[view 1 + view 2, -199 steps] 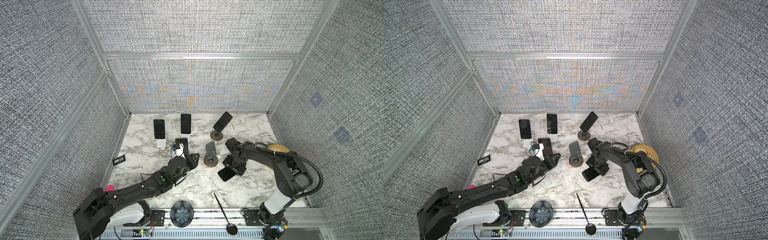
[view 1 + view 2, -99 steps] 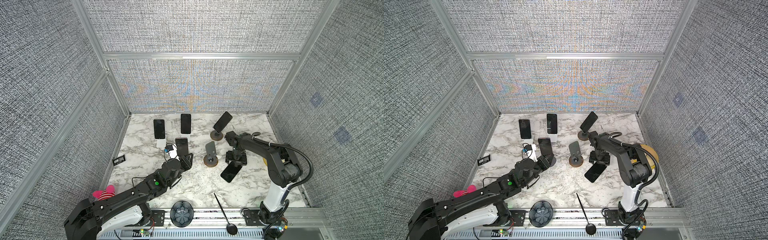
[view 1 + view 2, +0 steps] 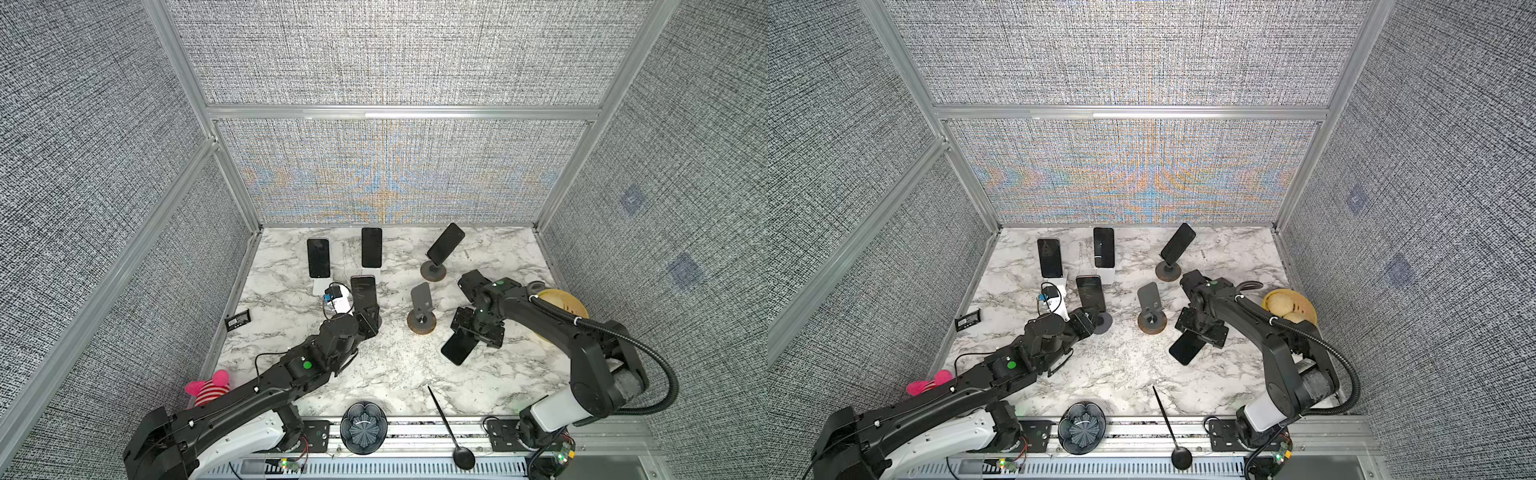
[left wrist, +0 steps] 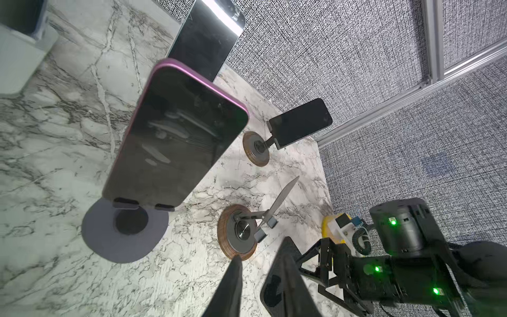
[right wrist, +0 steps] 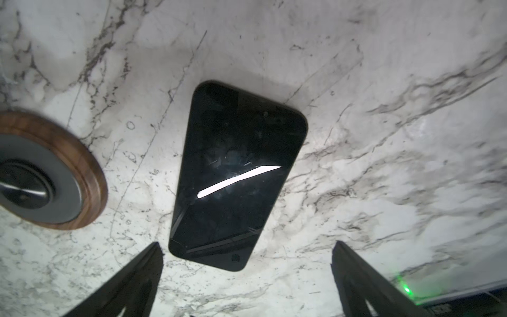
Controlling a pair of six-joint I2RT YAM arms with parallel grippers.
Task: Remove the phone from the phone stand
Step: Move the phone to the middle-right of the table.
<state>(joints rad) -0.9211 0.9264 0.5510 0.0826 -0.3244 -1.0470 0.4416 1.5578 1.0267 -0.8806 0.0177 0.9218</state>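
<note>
Phone now flat on table, apparently free of wide-spread right gripper.

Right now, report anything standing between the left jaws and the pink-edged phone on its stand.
Nothing visible does. In the left wrist view only bare marble table lies between the left jaws and the pink-edged phone on its grey-based stand; the empty wooden-based stand sits aside.

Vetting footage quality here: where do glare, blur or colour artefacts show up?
Right wrist view: a bright glare strip crosses the flat phone, and the stand base is blurred. Left wrist view: glare on the rear phone. Both top views: rainbow moiré on the back wall.
</note>
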